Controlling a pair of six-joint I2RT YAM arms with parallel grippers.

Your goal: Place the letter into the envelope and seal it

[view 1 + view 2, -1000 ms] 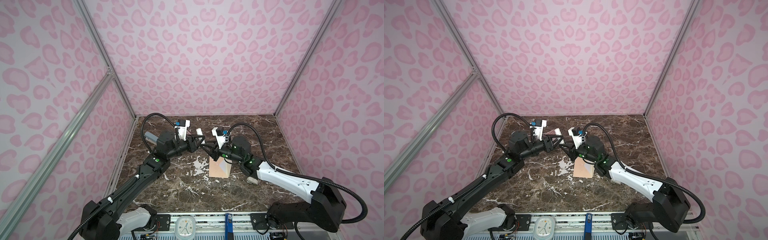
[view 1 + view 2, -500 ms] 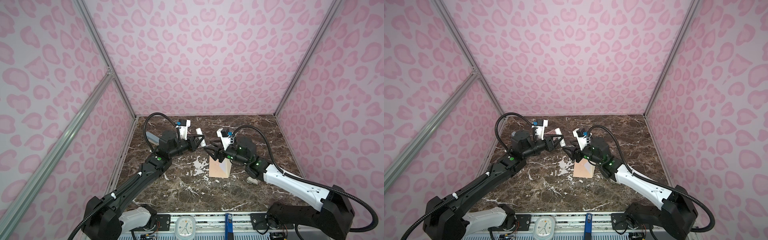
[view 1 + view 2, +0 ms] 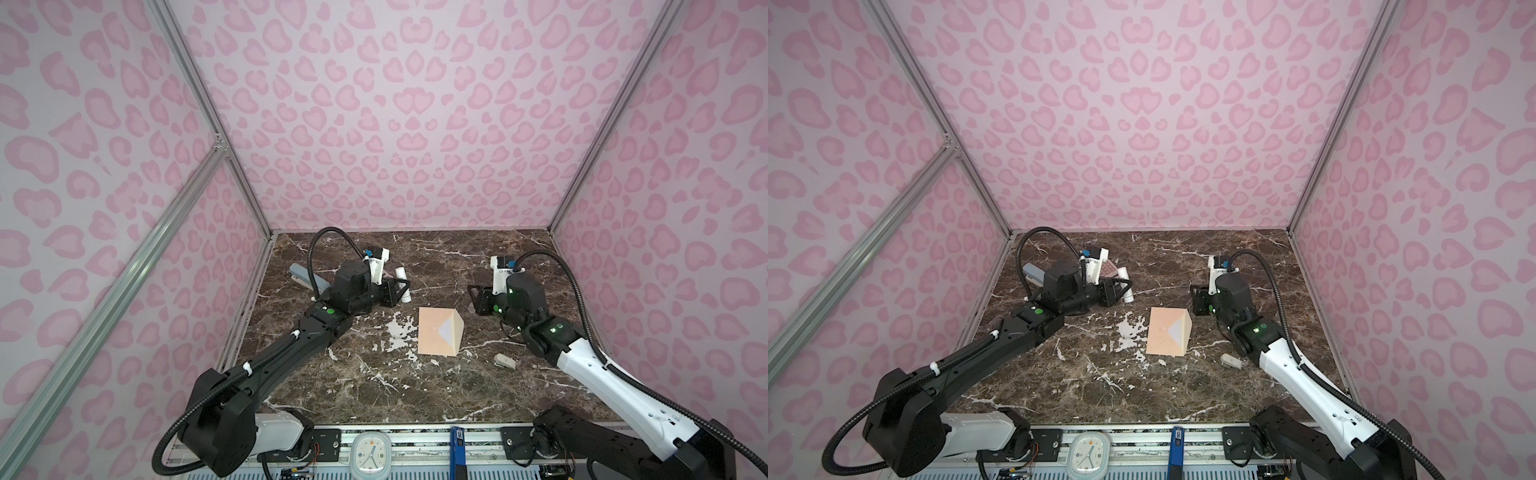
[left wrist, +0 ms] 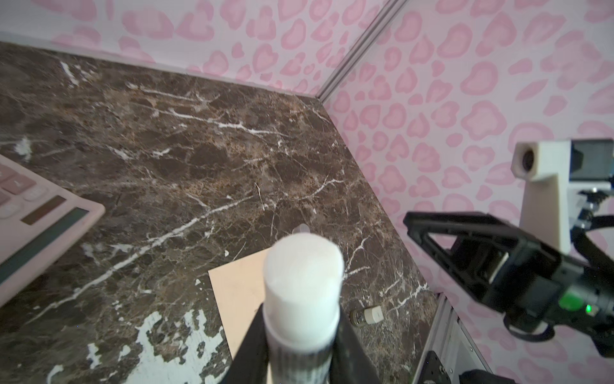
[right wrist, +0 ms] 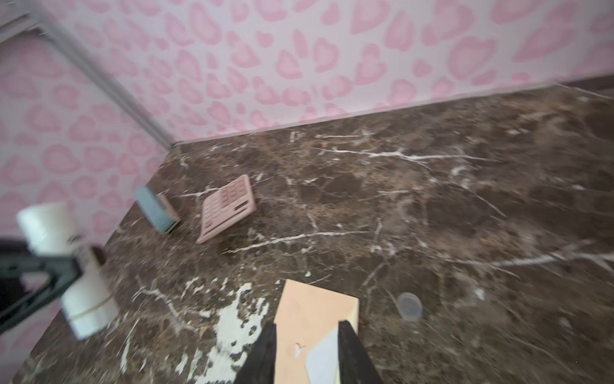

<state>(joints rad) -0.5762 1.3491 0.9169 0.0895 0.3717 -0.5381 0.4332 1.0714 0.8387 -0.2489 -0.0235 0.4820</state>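
Peach-tan and flat, the envelope (image 3: 430, 338) lies on the dark marble table (image 3: 374, 386) close to its middle, a little toward the right edge; you can see it in both top views. At the envelope's end nearer the right edge a white wedge shows, which looks like the letter (image 3: 447, 331). You cannot tell how far in it sits, nor whether the flap is stuck down. Your left gripper (image 3: 400, 289) hovers above the table between the envelope and the back-left corner, its jaws clenched across a white glue stick (image 4: 302, 266). The stick's pale end fills the foreground of the left wrist view, with a corner of the envelope behind it. Your right gripper (image 5: 308, 325) hangs near the envelope's corner that faces the back and right edges, not touching it. Its jaws stand parted with nothing between them, and through the gap the right wrist view shows the envelope and the white wedge below. A pink calculator (image 5: 227, 207) and a grey-blue block (image 5: 154, 209) lie toward the back-left corner. A clear round cap (image 5: 410, 306) rests on the table just beside the envelope. A small pale tube (image 3: 505, 361) lies toward the right edge, nearer the front than the envelope.
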